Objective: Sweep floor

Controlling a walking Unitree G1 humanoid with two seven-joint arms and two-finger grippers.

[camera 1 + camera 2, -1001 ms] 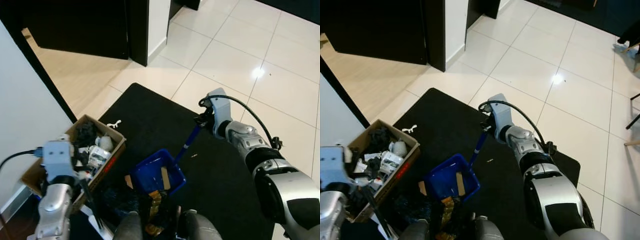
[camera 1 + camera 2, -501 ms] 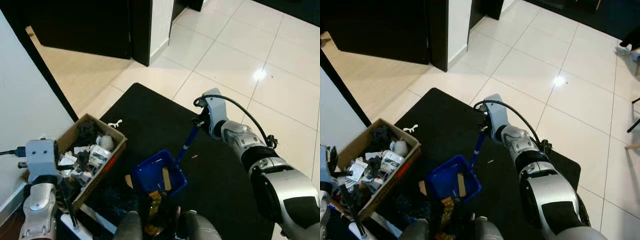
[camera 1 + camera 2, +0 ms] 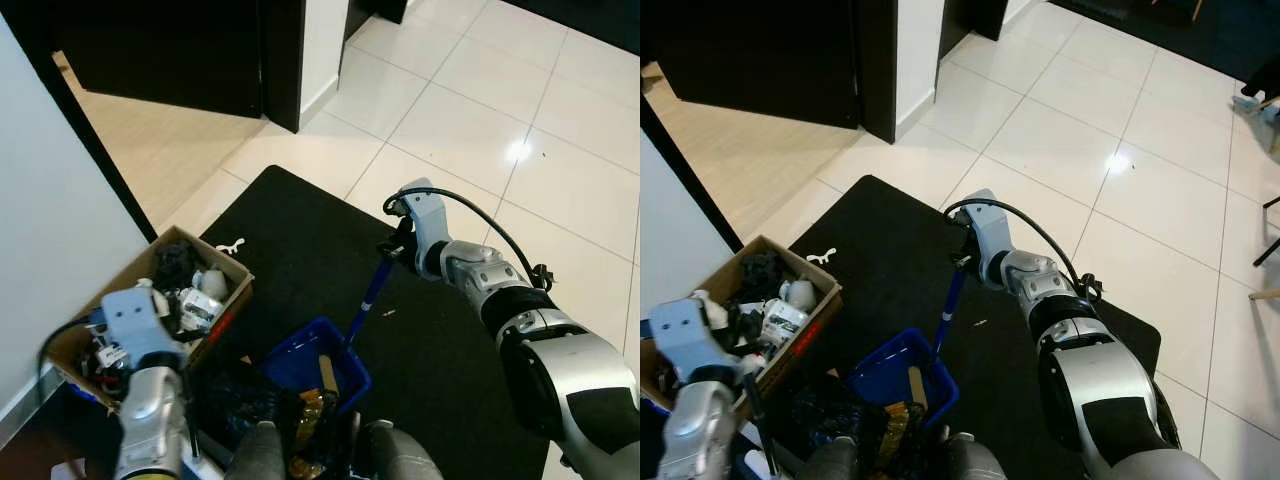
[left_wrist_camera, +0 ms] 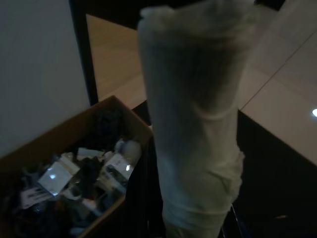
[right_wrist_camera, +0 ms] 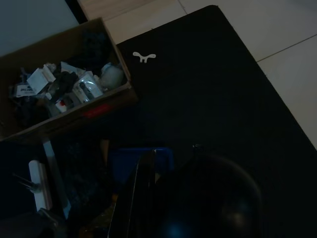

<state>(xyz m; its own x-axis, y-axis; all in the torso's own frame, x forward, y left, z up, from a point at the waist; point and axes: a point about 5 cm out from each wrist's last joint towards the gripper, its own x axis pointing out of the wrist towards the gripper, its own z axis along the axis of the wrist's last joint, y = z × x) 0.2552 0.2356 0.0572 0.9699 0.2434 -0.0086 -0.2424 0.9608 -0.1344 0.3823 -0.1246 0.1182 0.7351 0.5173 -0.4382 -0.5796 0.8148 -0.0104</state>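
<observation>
The right gripper [image 3: 393, 243] has its jaws clenched on the long blue handle [image 3: 368, 296] of a blue dustpan [image 3: 312, 366] resting on the black mat [image 3: 300, 250]. The left gripper [image 4: 195, 148] grips a pale broom handle [image 4: 193, 99] beside a cluttered cardboard box [image 3: 222, 320].

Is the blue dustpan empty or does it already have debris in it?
Not empty. The blue dustpan on the black mat holds a tan, stick-like piece; the right gripper holds its handle.
</observation>
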